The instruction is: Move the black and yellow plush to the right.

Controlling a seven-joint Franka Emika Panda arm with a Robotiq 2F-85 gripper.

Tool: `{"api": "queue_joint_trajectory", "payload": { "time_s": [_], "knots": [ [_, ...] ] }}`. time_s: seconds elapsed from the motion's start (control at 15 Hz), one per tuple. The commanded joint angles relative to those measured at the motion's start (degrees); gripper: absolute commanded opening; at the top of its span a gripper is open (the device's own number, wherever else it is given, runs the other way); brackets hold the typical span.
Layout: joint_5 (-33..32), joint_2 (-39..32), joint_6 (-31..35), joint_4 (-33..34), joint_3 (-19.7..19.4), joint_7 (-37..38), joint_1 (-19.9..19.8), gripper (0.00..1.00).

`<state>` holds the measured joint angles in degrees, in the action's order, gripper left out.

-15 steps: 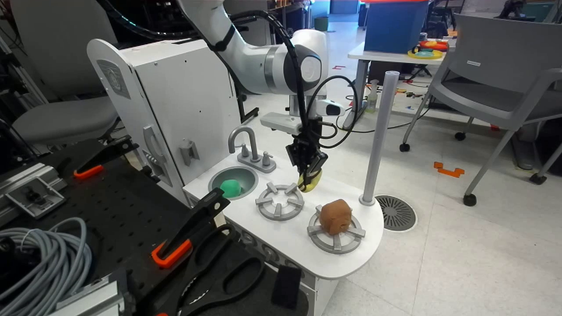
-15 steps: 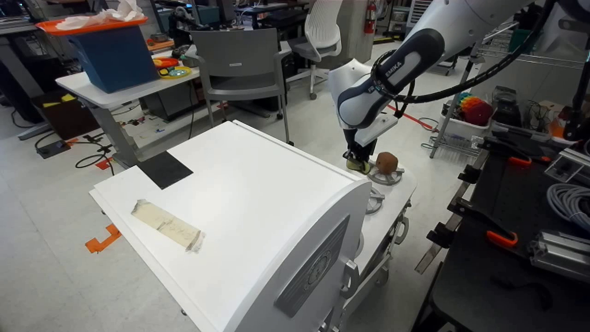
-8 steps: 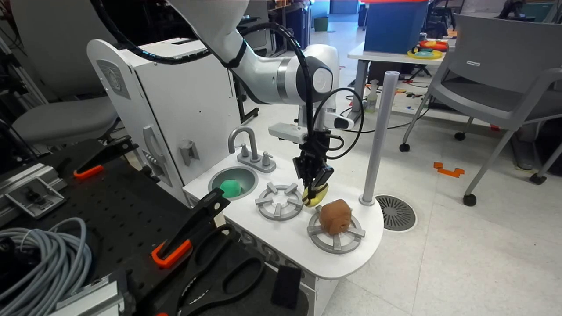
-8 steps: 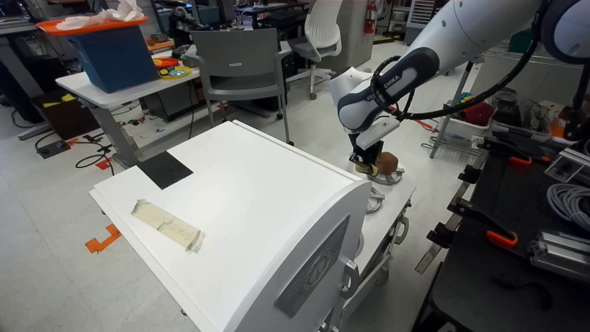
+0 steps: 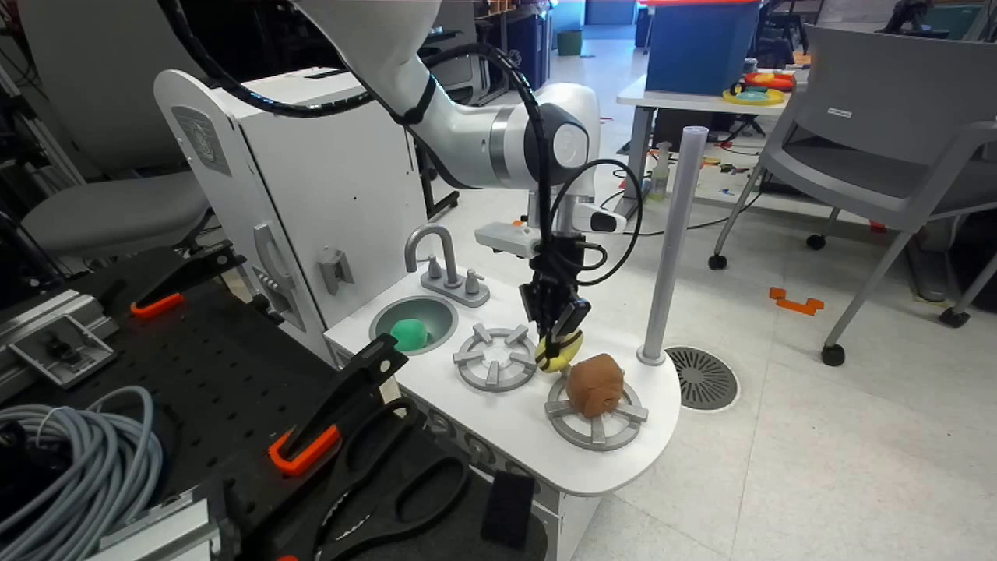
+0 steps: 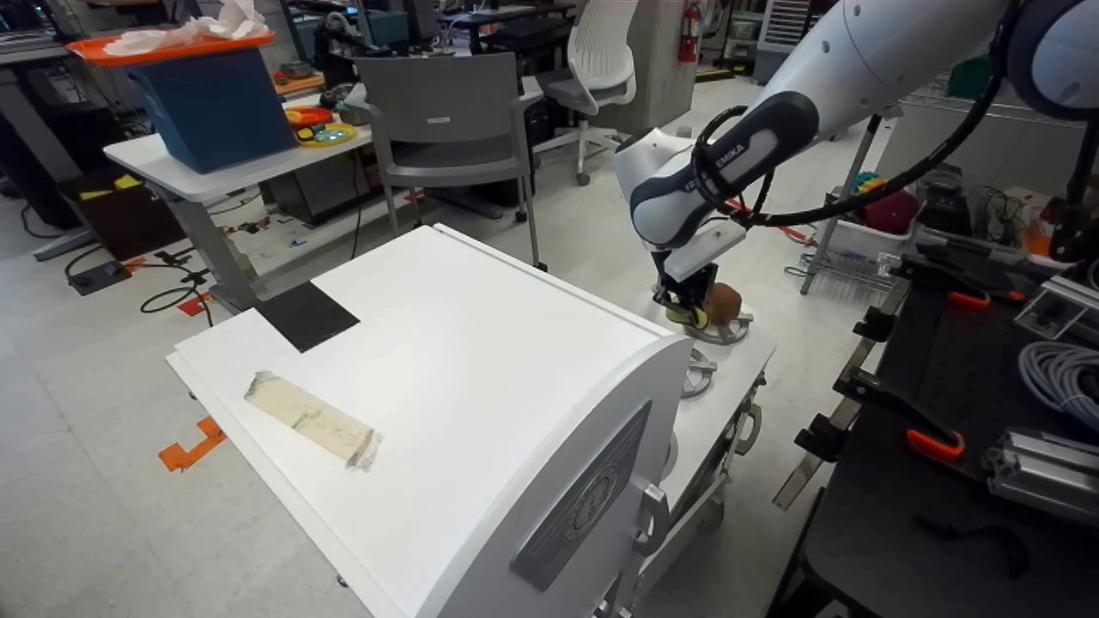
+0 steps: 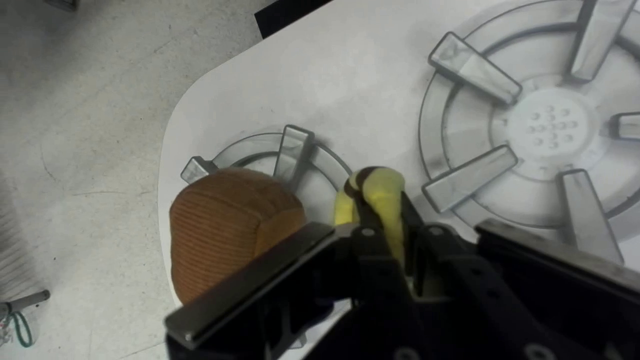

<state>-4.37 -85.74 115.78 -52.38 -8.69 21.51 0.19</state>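
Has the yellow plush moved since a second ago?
Yes. In an exterior view, the black and yellow plush has come down and slightly right, nearer the burner under the brown lump.

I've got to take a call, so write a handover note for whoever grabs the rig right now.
Gripper: jaws shut on the black and yellow plush.
Where: the plush is between a burner ring and the brown lump, which sits on the other ring; whether the plush touches the counter, I can't tell.
Done: plush grasped.
To do: probably set it down to the right, open the jaws and back off, minding the lump close by.
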Motion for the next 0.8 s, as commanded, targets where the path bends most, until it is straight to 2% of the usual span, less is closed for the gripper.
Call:
{"api": "queue_joint_trajectory", "payload": {
  "time_s": [0.0, 0.07, 0.6, 0.73],
  "knots": [
    [-1.35, 0.0, -1.22, -0.24, -1.17, 1.36, 1.19, 0.37],
    [-1.46, 0.0, -1.38, -0.34, -1.19, 1.34, 1.23, 0.38],
    [-2.26, 0.01, -1.53, -2.19, -1.42, 1.65, 1.89, 0.96],
    [-2.52, 0.01, -1.39, -2.59, -1.59, 1.83, 2.26, 1.0]
  ]
}}
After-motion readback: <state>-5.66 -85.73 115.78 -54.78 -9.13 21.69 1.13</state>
